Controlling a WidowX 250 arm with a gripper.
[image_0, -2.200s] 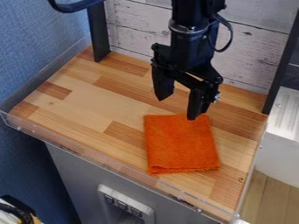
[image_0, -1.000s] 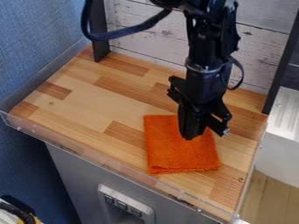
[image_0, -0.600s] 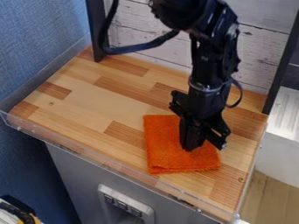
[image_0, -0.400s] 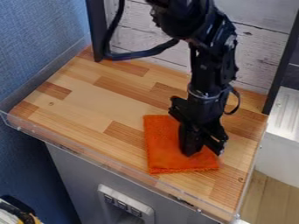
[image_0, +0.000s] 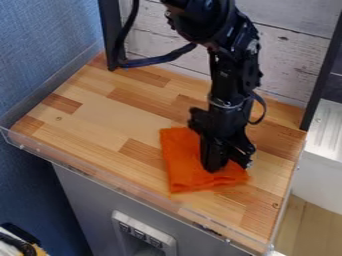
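The black gripper (image_0: 215, 169) hangs straight down over the orange cloth (image_0: 184, 170), its lower end against the cloth's right half. It hides part of the cloth's upper right. The cloth lies on the wooden work surface (image_0: 107, 117), right of centre. Its left part is fairly smooth, and it is rumpled to the right of the gripper's tip, with its lower right edge slanting upward. Whether the cloth is pinched cannot be told.
A low clear rim (image_0: 120, 186) runs along the front edge. Dark uprights stand at the back left (image_0: 111, 35) and right (image_0: 323, 75), beside the whitewashed plank wall (image_0: 287, 50). A black cable loops from the arm near the left upright.
From above the cloth's back edge, the gripper has turned and come down onto it. Lately it has shifted slightly left and back, and the cloth has shifted with it, its front edge farther back.
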